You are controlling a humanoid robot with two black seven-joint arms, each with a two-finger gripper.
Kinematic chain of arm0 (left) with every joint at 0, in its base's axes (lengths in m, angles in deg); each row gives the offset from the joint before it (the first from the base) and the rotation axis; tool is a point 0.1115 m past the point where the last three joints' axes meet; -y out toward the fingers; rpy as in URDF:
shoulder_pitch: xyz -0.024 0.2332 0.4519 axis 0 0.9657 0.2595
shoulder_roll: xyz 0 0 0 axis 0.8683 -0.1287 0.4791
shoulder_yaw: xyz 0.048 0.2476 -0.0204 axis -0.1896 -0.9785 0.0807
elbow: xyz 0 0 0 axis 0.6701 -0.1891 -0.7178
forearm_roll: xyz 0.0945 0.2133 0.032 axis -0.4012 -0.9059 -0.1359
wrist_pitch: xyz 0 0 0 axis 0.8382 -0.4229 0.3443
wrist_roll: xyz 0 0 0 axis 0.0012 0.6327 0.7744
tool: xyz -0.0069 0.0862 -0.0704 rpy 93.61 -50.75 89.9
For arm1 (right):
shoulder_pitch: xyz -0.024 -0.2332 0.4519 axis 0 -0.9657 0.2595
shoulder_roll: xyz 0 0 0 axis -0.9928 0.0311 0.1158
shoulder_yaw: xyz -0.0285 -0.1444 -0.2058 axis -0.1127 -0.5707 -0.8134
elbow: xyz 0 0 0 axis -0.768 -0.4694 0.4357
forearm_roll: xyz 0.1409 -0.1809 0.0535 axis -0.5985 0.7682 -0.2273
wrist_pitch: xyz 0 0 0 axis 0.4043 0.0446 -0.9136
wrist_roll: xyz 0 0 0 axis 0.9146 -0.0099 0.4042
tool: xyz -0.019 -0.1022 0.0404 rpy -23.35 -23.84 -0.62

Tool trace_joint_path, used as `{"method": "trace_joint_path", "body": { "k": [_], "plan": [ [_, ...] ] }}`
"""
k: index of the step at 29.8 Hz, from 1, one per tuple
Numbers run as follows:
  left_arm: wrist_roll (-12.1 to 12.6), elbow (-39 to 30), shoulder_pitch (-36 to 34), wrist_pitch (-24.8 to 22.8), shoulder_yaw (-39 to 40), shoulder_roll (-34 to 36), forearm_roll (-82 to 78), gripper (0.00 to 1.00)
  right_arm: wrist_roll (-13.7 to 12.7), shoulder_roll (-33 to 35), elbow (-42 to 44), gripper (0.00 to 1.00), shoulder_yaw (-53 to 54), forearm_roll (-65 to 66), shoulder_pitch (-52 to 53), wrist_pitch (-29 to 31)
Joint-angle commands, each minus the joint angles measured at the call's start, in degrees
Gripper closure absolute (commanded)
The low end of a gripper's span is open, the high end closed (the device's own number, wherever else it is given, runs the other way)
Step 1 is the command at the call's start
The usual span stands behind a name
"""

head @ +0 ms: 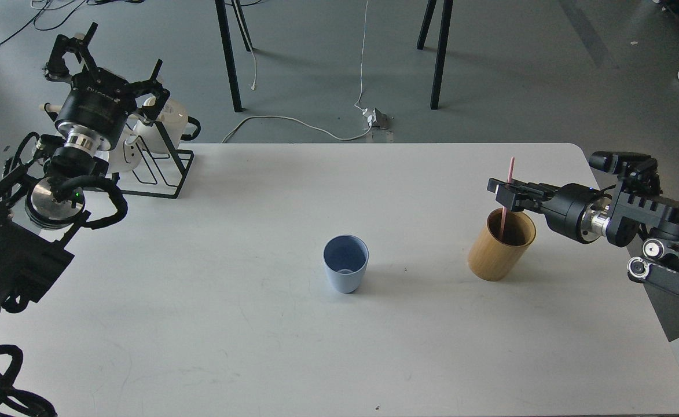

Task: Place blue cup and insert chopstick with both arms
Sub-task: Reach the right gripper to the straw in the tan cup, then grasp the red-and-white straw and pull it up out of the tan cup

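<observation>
The blue cup [345,264] stands upright and empty in the middle of the white table [229,324]. The pink chopstick [511,168] stands nearly upright in the tan bamboo holder [496,250] at the right. My right gripper [505,194] reaches in from the right, just above the holder's rim, with its dark tip at the chopstick's mid-length. The stick crosses the tip, and I cannot tell whether the fingers grip it. My left gripper [105,65] is open and empty, fingers spread, high at the far left above the mug rack.
A black wire rack [162,171] with white mugs [162,123] stands at the table's back left corner, right under my left gripper. Black stand legs [229,58] and cables lie on the floor behind the table. The table's right edge is close to the holder.
</observation>
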Motion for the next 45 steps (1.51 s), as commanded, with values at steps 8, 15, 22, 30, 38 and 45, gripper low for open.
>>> {"method": "trace_joint_path", "body": {
  "k": [8,15,22,30,38,45],
  "plan": [
    [0.0,1.8,-0.3,0.0,-0.5,-0.1,0.0,0.00,-0.2,0.2,0.4,0.80,-0.2,1.4,-0.6,0.0],
    [0.0,2.0,-0.4,0.0,-0.4,-0.1,0.0,0.00,-0.3,0.7,0.2,0.96,-0.1,1.4,-0.5,-0.1],
    [-0.2,2.0,-0.8,0.0,-0.4,0.0,0.0,0.00,-0.3,5.5,-4.3,0.97,0.1,1.4,0.2,0.2],
    [0.0,3.2,-2.4,0.0,-0.6,0.2,0.0,0.00,-1.3,14.5,-10.4,0.97,0.3,1.0,10.9,0.6],
    [0.0,3.2,-2.5,0.0,-0.6,0.3,0.0,0.00,-1.5,12.1,-10.2,0.97,0.6,0.2,22.2,2.3],
    [0.1,3.3,-2.5,0.0,-0.6,0.3,0.0,0.00,-1.6,-3.2,-6.4,0.98,0.1,-0.7,22.1,2.0]
  ]
}}
